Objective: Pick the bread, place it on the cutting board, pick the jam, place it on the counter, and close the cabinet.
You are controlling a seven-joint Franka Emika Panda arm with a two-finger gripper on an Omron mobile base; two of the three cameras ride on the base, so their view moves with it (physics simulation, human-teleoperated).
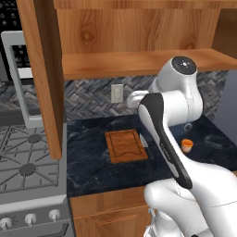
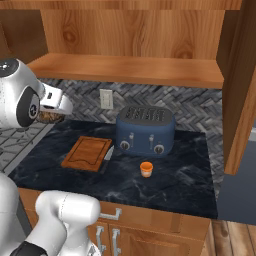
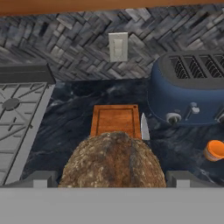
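Observation:
The bread [image 3: 113,159], a dark brown mottled lump, sits between my fingertips, with my gripper [image 3: 111,179] shut on it. In the right base view my gripper [image 2: 52,112] hangs above the counter's left end, the bread [image 2: 49,118] showing under it. The cutting board [image 3: 116,120] [image 1: 126,146] [image 2: 87,152] lies bare on the dark counter [image 2: 185,175], below and ahead of the bread. The orange jam [image 2: 146,169] [image 1: 186,146] [image 3: 214,150] stands on the counter in front of the toaster. The cabinet stands open, with its doors [image 1: 44,69] [image 2: 240,85] swung out and its shelf [image 2: 130,67] bare.
A blue toaster [image 2: 145,130] [image 3: 188,92] stands behind the jam. A knife [image 3: 144,127] [image 2: 108,154] lies along the board's right edge. The gas stove [image 1: 28,157] [image 3: 17,118] adjoins the counter on the left. A wall outlet [image 3: 118,46] sits on the backsplash.

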